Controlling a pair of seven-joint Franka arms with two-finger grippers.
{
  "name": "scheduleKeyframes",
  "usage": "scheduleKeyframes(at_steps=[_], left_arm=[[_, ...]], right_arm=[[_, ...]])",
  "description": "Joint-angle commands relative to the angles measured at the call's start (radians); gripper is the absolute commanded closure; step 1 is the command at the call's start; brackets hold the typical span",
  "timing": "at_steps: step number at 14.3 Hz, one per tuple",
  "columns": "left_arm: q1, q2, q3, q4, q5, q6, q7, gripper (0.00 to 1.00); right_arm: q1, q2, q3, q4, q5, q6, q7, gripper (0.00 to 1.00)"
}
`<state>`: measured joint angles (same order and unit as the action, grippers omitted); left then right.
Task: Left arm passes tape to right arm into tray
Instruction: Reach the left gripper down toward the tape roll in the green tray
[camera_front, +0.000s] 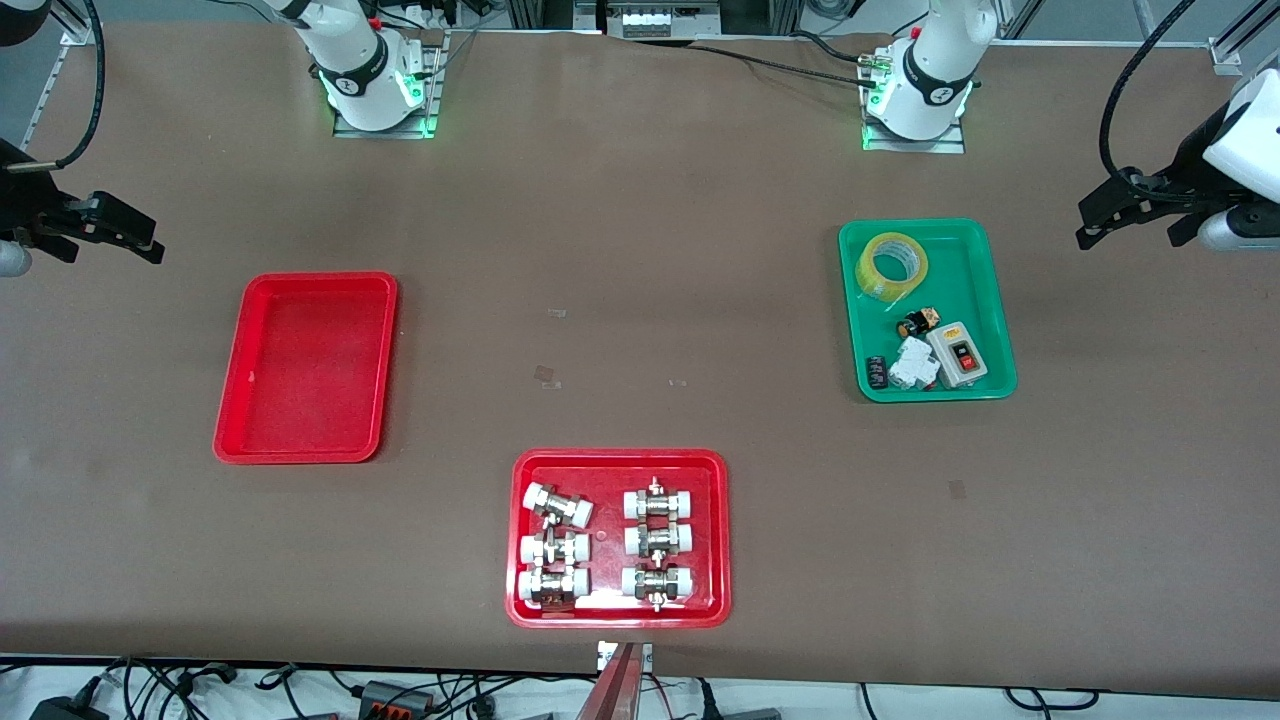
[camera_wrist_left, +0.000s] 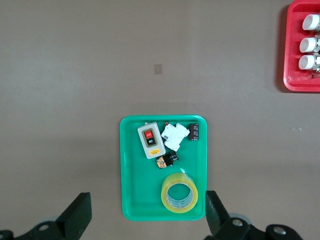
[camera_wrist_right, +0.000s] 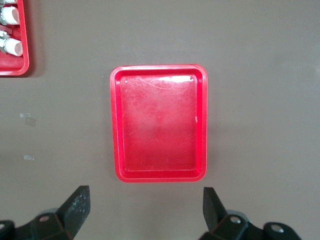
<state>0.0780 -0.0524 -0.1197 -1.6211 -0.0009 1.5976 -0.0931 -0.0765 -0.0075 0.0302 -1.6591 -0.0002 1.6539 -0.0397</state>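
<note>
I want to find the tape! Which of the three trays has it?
The green tray holds the tape, beside small electrical parts. One red tray holds nothing; the other holds metal fittings.

A brown table (camera_front: 640, 250) carries three trays that lie flat and well apart. Taking the front view as a clock face with the table's middle at its centre, the tray (camera_front: 306, 368), shallow and red, lies at about nine o'clock, toward the right arm's end. The green tray (camera_front: 975, 290) lies at about three o'clock, toward the left arm's end. The wider red tray (camera_front: 618, 462) lies at six o'clock, nearest the front camera. A few small scraps (camera_front: 549, 375) lie near the middle.
</note>
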Motion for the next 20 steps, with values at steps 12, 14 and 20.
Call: scheduleKeyframes(at_steps=[12,14,20], left_arm=[[0.058,0.052,-0.015,-0.067,-0.005,-0.232,0.144,0.0],[0.055,0.051,-0.024,-0.21,-0.011,-0.179,0.092,0.0],[0.057,0.054,-0.092,-0.685,-0.068,0.314,0.001,0.0]], right_arm=[[-0.003,-0.022,0.007,-0.021,-0.012,0.001,0.0,0.0],[-0.003,-0.022,0.007,-0.021,-0.012,0.001,0.0,0.0],[-0.003,-0.02,0.007,-0.021,-0.012,0.001,0.0,0.0]])
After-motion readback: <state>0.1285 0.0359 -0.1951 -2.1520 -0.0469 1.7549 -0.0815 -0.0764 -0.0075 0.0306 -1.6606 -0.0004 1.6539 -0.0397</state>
